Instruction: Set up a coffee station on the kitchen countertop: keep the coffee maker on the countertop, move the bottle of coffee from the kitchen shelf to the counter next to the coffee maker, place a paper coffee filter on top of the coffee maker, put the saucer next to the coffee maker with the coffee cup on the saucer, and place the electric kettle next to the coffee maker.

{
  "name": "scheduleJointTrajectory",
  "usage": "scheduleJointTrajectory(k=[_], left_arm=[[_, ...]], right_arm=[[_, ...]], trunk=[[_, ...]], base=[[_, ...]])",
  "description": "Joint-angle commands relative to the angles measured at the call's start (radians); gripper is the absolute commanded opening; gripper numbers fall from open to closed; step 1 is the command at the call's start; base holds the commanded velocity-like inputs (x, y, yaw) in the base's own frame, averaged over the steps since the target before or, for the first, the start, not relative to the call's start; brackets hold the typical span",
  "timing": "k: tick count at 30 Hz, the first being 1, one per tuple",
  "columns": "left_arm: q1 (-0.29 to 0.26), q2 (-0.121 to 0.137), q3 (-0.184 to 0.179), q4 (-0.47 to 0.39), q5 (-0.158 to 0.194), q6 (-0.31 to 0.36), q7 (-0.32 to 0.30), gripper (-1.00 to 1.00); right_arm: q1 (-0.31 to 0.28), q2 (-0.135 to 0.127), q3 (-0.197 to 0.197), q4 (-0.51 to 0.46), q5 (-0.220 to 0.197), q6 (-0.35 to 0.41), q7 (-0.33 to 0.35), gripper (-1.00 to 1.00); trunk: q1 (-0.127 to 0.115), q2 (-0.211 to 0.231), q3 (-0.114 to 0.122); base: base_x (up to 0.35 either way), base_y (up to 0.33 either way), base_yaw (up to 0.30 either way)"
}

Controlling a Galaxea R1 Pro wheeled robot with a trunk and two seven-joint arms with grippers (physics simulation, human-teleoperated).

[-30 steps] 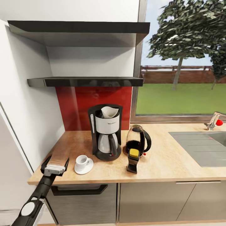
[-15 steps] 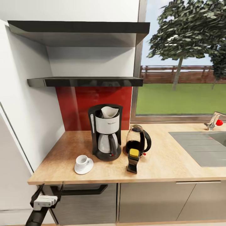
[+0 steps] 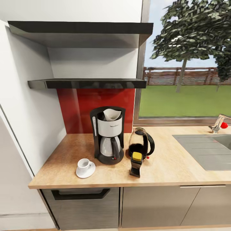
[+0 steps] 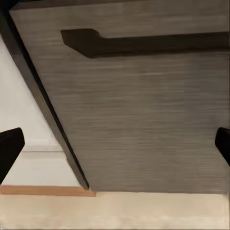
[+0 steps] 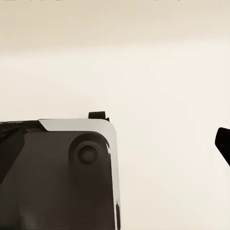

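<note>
The black and silver coffee maker (image 3: 107,135) stands on the wooden countertop (image 3: 179,170), with a white paper filter (image 3: 112,114) sitting in its top. To its left a white cup (image 3: 84,163) rests on a white saucer (image 3: 86,171). The dark glass kettle (image 3: 141,144) stands just right of the coffee maker. A dark bottle with a yellow cap (image 3: 136,164) lies in front of the kettle. My left gripper (image 4: 115,148) is open below the counter, facing a drawer front (image 4: 143,120). My right gripper (image 5: 115,143) is open, hanging over pale floor.
Two dark shelves (image 3: 86,84) hang above the coffee maker, with a red backsplash below them. A sink (image 3: 208,150) and tap (image 3: 219,123) lie at the right. The drawer under the counter has a dark handle (image 4: 143,43). A dark part of my own base (image 5: 57,177) sits beside the right gripper.
My left arm has dropped from the counter's front left edge, down past the drawer and out of the head view. The things on the counter have not moved.
</note>
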Motion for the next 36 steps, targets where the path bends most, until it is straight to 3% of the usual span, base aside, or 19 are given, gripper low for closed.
scheduleJointTrajectory(k=[1,4,8,15,23,26,36], left_arm=[[0.000,0.000,0.004,0.025,0.005,0.000,-0.010,1.00],[-0.003,0.011,0.008,0.173,-0.003,0.001,-0.010,1.00],[-0.005,0.056,0.010,0.401,-0.001,0.009,-0.003,1.00],[-0.004,0.065,0.010,0.581,-0.001,0.040,-0.002,1.00],[-0.009,0.064,-0.001,0.622,-0.005,0.322,-0.001,1.00],[-0.011,0.065,-0.001,0.620,-0.006,0.390,0.003,1.00],[-0.013,0.065,0.001,0.620,-0.006,0.438,0.012,1.00]], right_arm=[[0.000,0.000,0.008,0.001,-0.010,-0.003,0.002,1.00],[0.000,0.000,0.006,0.001,-0.011,-0.002,0.003,1.00],[-0.001,0.001,0.004,-0.011,-0.013,0.002,0.005,1.00],[-0.001,0.013,0.007,-0.035,-0.011,0.005,0.009,1.00],[0.000,0.027,0.009,-0.034,-0.008,0.007,0.009,1.00],[-0.001,0.027,0.008,-0.032,-0.008,0.008,0.006,1.00],[0.000,0.032,0.009,-0.030,-0.007,0.009,0.004,1.00]], trunk=[[0.000,-0.001,0.000],[0.000,-0.001,0.000],[0.000,-0.001,0.000],[0.000,-0.001,0.000],[0.000,-0.001,0.000],[0.000,-0.001,0.000],[0.000,-0.001,0.000]], base=[[0.000,0.000,0.000],[0.000,0.000,0.000],[0.000,0.000,0.000],[0.000,0.000,0.000],[0.000,0.000,0.000],[0.000,0.000,0.000],[0.000,0.000,0.000]])
